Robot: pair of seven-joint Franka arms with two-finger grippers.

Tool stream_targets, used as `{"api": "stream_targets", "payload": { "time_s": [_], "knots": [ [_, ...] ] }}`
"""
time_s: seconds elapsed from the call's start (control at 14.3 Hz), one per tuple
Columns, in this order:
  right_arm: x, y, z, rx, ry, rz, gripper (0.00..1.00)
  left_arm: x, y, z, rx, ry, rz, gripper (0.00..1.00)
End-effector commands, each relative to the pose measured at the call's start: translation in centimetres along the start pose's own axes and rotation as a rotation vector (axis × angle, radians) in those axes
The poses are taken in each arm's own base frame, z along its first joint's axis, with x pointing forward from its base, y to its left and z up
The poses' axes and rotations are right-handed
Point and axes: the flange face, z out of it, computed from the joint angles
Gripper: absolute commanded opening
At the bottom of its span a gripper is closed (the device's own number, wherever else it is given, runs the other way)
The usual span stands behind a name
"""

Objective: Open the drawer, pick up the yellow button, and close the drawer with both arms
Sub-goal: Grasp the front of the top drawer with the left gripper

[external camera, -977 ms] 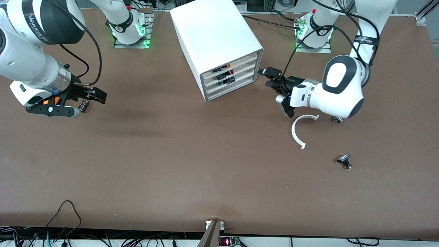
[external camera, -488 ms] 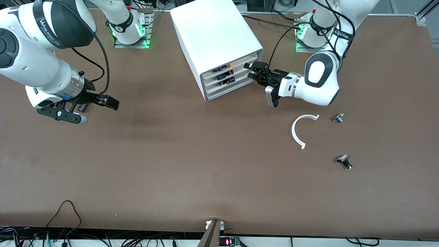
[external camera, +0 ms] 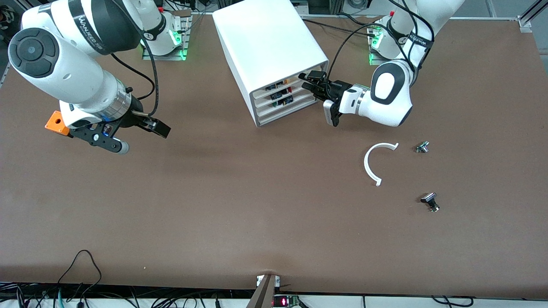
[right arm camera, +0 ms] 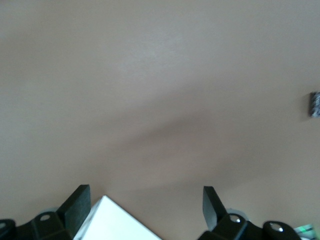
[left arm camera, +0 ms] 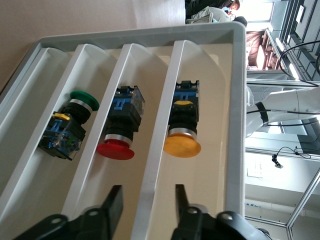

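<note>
Two silver-and-black parts (external camera: 422, 147) and a white arc (external camera: 371, 164) lie clear of the cabinet (external camera: 267, 51). Left gripper (left arm camera: 145, 202), jaws part-open, straddles a drawer (left arm camera: 155, 150) edge, clamped or not I cannot tell; right gripper (right arm camera: 145, 200) hangs wide open, empty, over bare table (external camera: 239, 205).

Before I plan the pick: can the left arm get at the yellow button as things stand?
Probably not yet. The yellow button sits inside the cabinet in a drawer that is not pulled out. The left gripper straddles that drawer's front edge, so it must pull first.

High front camera facing both arm bases over the cabinet (external camera: 269, 55), left wrist camera close on cabinet's drawer fronts, shared, right wrist camera facing table (right arm camera: 160, 90).
</note>
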Motion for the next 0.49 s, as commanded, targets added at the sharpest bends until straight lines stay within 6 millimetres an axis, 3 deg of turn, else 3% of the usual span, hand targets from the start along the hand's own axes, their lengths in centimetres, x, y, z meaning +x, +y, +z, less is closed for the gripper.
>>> {"api": "stream_targets", "payload": {
  "time_s": [0.0,0.14,0.42],
  "knots": [
    [-0.5,-2.1,-0.8,0.03,-0.012,0.034,0.99,-0.5,-0.6,0.4,-0.012,0.021,0.045,0.23],
    [-0.6,-3.0,-0.8,0.035,-0.009,0.06,0.99,-0.5,-1.2,0.6,-0.016,0.017,0.076,0.0],
    [-1.5,-6.1,-0.6,0.051,-0.006,0.125,0.99,-0.2,-1.3,-0.1,-0.015,0.028,0.082,0.0]
  ]
}}
